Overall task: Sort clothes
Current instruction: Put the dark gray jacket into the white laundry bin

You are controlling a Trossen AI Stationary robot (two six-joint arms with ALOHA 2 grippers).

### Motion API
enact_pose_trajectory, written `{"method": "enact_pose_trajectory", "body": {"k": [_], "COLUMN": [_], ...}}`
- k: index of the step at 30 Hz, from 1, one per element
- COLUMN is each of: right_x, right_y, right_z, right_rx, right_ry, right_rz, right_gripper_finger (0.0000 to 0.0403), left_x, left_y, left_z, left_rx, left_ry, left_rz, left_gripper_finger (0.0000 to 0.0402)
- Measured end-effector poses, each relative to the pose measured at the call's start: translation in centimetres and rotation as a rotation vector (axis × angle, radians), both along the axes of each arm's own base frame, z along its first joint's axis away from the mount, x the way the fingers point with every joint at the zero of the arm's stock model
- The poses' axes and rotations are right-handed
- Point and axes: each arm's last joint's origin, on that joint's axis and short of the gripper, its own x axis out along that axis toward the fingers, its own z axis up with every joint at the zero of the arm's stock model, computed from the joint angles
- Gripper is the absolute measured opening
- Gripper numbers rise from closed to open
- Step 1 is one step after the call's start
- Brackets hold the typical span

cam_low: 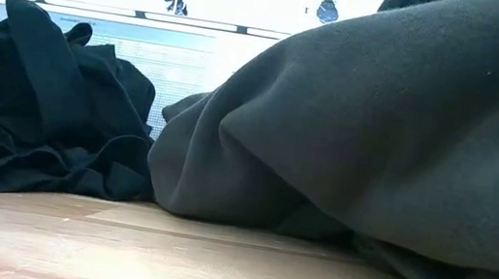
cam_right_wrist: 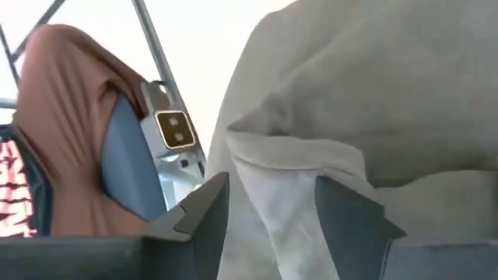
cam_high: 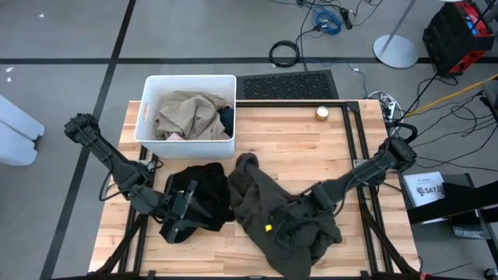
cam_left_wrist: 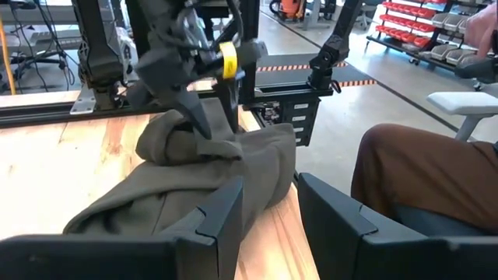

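An olive-brown garment point(cam_high: 272, 210) lies bunched on the table's near middle. It fills the right of the low view point(cam_low: 377, 138). My right gripper point(cam_right_wrist: 268, 187) points steeply down at its near part, fingers open, with a raised fold point(cam_right_wrist: 296, 179) at their tips. Left of it a black garment point(cam_high: 204, 194) lies in a heap point(cam_low: 38, 110). My left gripper point(cam_left_wrist: 268, 187) hovers over the heap's near left, nearly level, open, with nothing between its fingers. The white bin point(cam_high: 187, 117) at the far left holds a tan garment point(cam_high: 187, 113) and a dark blue one point(cam_high: 226, 117). My right gripper is at a raised fold point(cam_left_wrist: 187, 140) of the olive-brown garment, coming from above and slanting down. Whether the fingers touch the cloth I cannot tell. The garment rests on the table.
A small round tin point(cam_high: 322, 112) sits at the table's far right, with bare wood around it. A person's leg in brown trousers point(cam_left_wrist: 420, 171) shows on a chair beyond the table's near edge. Black frame rails point(cam_high: 354, 148) run along the table's right side.
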Motion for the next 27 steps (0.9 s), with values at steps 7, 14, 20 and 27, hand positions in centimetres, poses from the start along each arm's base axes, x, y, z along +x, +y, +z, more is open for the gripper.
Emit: {"method": "enact_pose_trajectory", "body": {"k": [7, 14, 20, 27], "right_x": [1.1, 3.2, 5.2, 6.1], "right_y": [-3.5, -7.3, -9.5, -10.3], "right_z": [1.5, 0.5, -2.2, -4.7], "right_rx": [-0.124, -0.23, -0.271, -0.314], "right_ry": [-0.136, -0.142, -0.073, 0.004], "right_rz": [-0.081, -0.217, -0.262, -0.252], "right_gripper_finger": [0.0176, 0.0176, 0.0176, 0.0176], "left_x": [0.0, 0.0, 0.0, -0.1], "left_y": [0.0, 0.0, 0.0, 0.0], "left_z": [0.0, 0.0, 0.0, -0.3], "left_rx": [0.0, 0.001, 0.003, 0.023], "left_ry": [0.0, 0.0, 0.003, 0.025], "left_rz": [0.0, 0.0, 0.0, 0.0], "left_gripper_finger": [0.0132, 0.0132, 0.0132, 0.0132]}}
